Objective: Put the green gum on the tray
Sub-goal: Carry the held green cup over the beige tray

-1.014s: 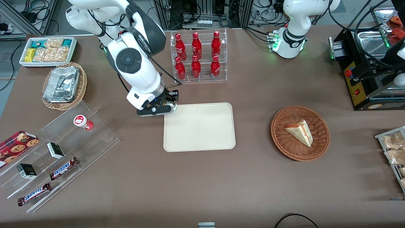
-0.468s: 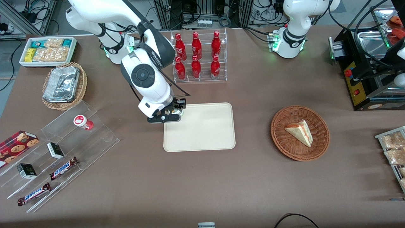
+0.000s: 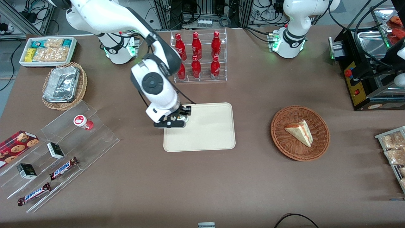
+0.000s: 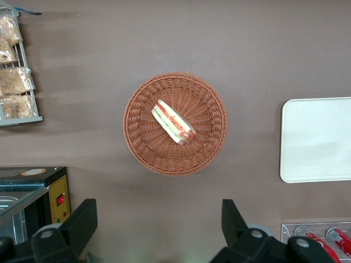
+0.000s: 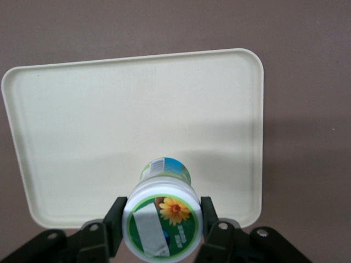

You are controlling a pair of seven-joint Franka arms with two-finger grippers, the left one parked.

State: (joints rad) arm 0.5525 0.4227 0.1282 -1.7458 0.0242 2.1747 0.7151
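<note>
My right gripper [image 5: 163, 222] is shut on the green gum [image 5: 163, 219], a small white bottle whose round lid carries a green mark with a yellow flower. It hangs over the cream tray [image 5: 109, 109], just inside the rim at the working arm's end. In the front view the gripper [image 3: 177, 119] sits above the tray [image 3: 208, 133] near that edge, and only a sliver of the green gum [image 3: 181, 118] shows between the fingers. The tray's surface is bare.
A clear rack of red bottles [image 3: 197, 57] stands farther from the front camera than the tray. A red-lidded bottle [image 3: 83, 122] lies on the clear stepped display [image 3: 60, 148] toward the working arm's end. A wicker basket with a sandwich [image 3: 300, 133] lies toward the parked arm's end.
The right arm has carried the green gum from just outside the tray's corner to above the tray's edge, nearer the front camera. The grip has not changed.
</note>
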